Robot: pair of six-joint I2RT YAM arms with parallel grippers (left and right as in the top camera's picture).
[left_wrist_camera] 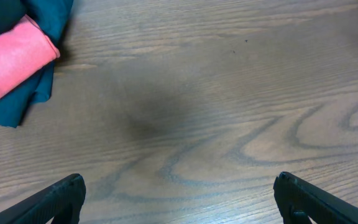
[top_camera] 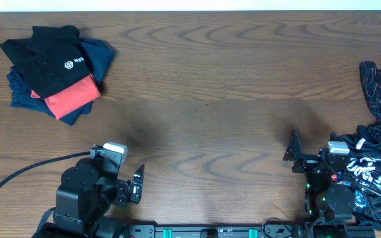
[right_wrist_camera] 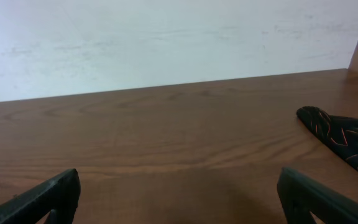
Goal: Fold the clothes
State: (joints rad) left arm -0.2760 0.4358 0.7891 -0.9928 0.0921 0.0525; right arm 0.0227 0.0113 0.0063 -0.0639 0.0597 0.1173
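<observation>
Overhead: folded stack (top_camera: 51, 79), black logo garment (top_camera: 61, 56) on top, is lying far left on the surface (top_camera: 204, 99), probably parked as done. Unfolded clothes (top_camera: 376, 165) are heaping at the right edge by the right gripper (right_wrist_camera: 179, 193), possibly touching its arm. I am holding both arms raised at the front. Left gripper (left_wrist_camera: 179, 193) and right fingers are standing wide, empty.

Robot lab or test bench, by the looks: bare wood-grain table (top_camera: 204, 79) against a plain white wall (right_wrist_camera: 166, 37). Two robot arms sit at the bottom of the overhead pic, left arm (top_camera: 84, 192) & right arm (top_camera: 333, 192), w/ a black cable (top_camera: 18, 175) lower left and green lights (top_camera: 323, 198) lower right. Clothes (top_camera: 55, 66) are piled upper left.
</observation>
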